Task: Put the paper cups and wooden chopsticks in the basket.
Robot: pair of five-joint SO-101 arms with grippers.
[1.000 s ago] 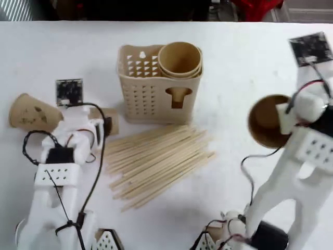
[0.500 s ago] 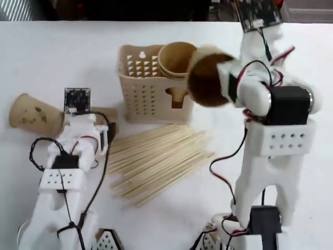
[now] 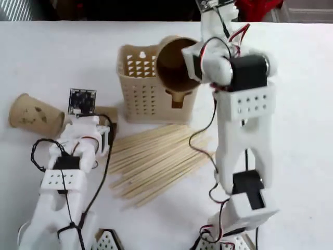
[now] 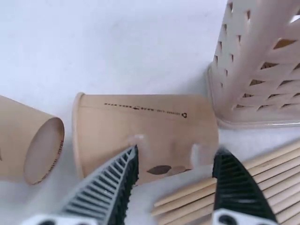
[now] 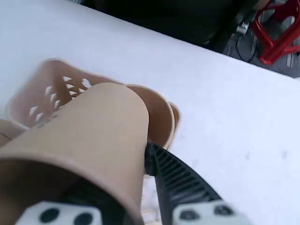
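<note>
**Cup poised over basket**

My right gripper (image 3: 200,65) clamps a paper cup (image 3: 174,65) above the basket (image 3: 148,99) (a second cup (image 5: 161,117) already sits inside). Next, I reckon: lower, then release. My left gripper (image 4: 176,159) hangs wide over a fallen cup (image 4: 140,126) on the desk (image 3: 291,156).

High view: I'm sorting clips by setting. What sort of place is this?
Likely a lab or workshop: a plain white table carries two white arms with loose wiring, and a red frame stands on the dark floor behind.
</note>
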